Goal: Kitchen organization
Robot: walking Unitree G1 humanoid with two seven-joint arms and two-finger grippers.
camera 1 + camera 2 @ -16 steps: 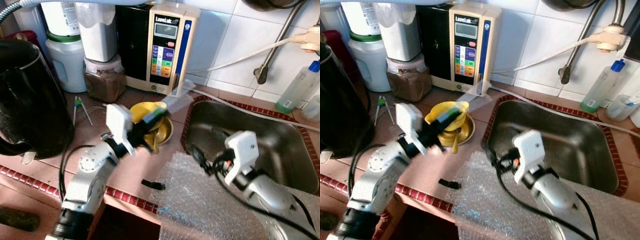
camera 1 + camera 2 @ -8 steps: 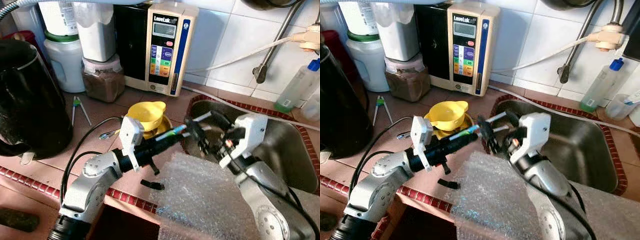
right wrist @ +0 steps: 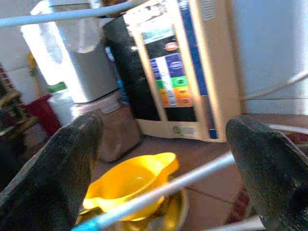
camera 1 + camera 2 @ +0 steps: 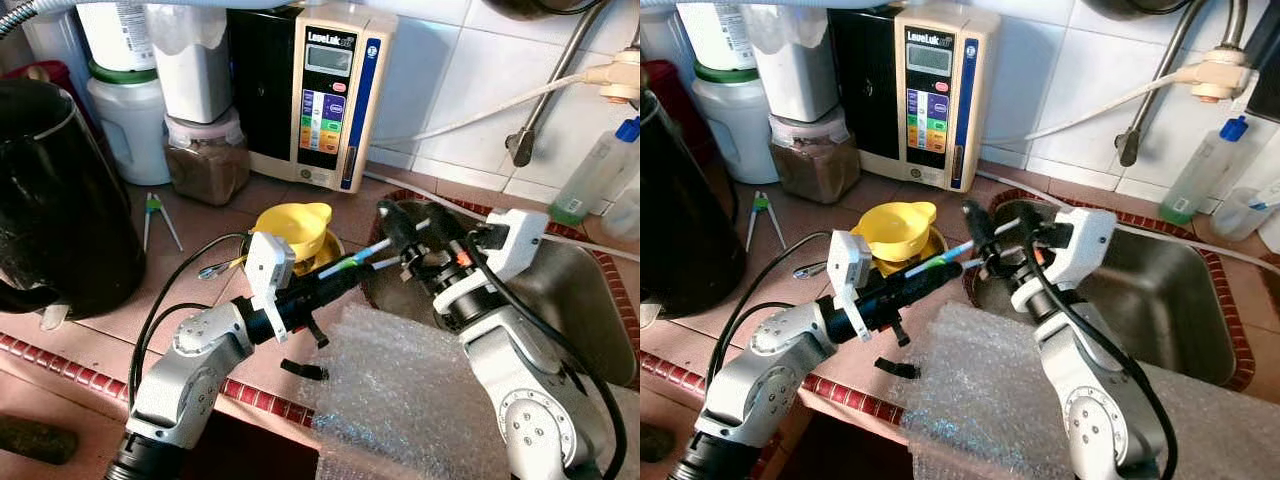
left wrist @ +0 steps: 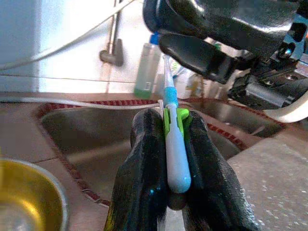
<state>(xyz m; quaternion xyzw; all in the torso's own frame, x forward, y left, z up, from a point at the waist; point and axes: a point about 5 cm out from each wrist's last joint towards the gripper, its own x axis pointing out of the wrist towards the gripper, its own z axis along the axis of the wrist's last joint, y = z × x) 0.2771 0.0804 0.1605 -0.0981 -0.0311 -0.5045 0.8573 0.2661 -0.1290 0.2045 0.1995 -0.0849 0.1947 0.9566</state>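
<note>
Pair of training chopsticks, white and blue with a green clip, clamped by its handle between fingers of left gripper (image 4: 335, 280), held level in the air over the counter edge, just beside the yellow bowl (image 4: 293, 226) stacked on a brass bowl (image 4: 325, 262), tip end pointing toward the sink (image 4: 575, 300). Right gripper (image 4: 400, 240) spread wide, fingers straddling the thin far end of the chopsticks, not closed on it. Looks like a hand-over mid-air. Risks, as judged: closing on the narrow tips rather than the thicker handle, so the pair pivots or slips; release by the left before the right has a firm hold, dropping it into the sink or onto the bubble wrap (image 4: 400, 390); fingers of the two grippers colliding, being so close; left arm cable (image 4: 175, 290) or elbow knocking the stacked bowls or the spoon (image 4: 213, 269) nearby.
</note>
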